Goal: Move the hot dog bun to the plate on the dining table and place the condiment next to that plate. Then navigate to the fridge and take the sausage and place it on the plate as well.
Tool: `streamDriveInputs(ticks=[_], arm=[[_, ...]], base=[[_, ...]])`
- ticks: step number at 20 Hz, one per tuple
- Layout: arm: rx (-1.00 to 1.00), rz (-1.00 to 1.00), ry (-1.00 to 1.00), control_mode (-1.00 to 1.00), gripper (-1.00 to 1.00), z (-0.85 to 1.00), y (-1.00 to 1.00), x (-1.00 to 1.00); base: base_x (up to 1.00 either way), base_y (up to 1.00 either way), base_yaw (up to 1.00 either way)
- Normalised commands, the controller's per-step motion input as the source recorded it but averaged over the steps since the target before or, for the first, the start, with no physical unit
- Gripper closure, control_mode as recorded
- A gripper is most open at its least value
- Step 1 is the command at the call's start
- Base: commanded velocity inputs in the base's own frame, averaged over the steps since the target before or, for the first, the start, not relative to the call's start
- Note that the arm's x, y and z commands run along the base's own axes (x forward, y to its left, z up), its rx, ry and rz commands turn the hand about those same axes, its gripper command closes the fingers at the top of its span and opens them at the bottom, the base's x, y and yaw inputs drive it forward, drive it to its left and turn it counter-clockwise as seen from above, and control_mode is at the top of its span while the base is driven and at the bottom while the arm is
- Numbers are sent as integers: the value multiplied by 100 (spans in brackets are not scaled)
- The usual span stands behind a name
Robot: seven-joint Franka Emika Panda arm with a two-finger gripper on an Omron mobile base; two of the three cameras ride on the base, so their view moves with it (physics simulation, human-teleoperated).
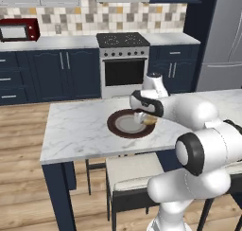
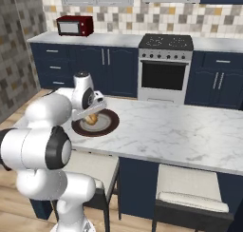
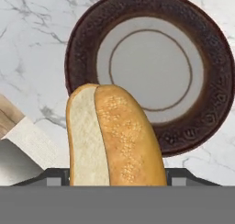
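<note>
My gripper (image 1: 144, 119) is shut on the hot dog bun (image 3: 114, 136), a tan roll with a pale cut side, and holds it just above the near edge of the plate (image 3: 215, 81). The brown-rimmed plate (image 1: 113, 123) lies on the dining table (image 1: 75, 130) near its front edge. In the right base view the bun (image 2: 92, 118) hangs under the hand over the plate (image 2: 108, 124). The grey fridge (image 1: 222, 40) stands at the back right. The condiment and the sausage are out of view.
Two cushioned chairs (image 1: 127, 171) (image 2: 190, 188) are tucked under the table's near side. Behind the table run navy cabinets with a stove (image 1: 123, 59) and a red microwave (image 1: 18, 30). Bare marble (image 2: 180, 126) stretches to the right of the plate.
</note>
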Motion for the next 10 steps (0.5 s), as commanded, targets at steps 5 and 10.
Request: streamDriveInputs(ticks=[5,10], arm=[[-1,7,0,-100,100,-34,25,29],[0,5,0,-100,100,-30,10,30]], base=[[0,0,0],[0,0,0]])
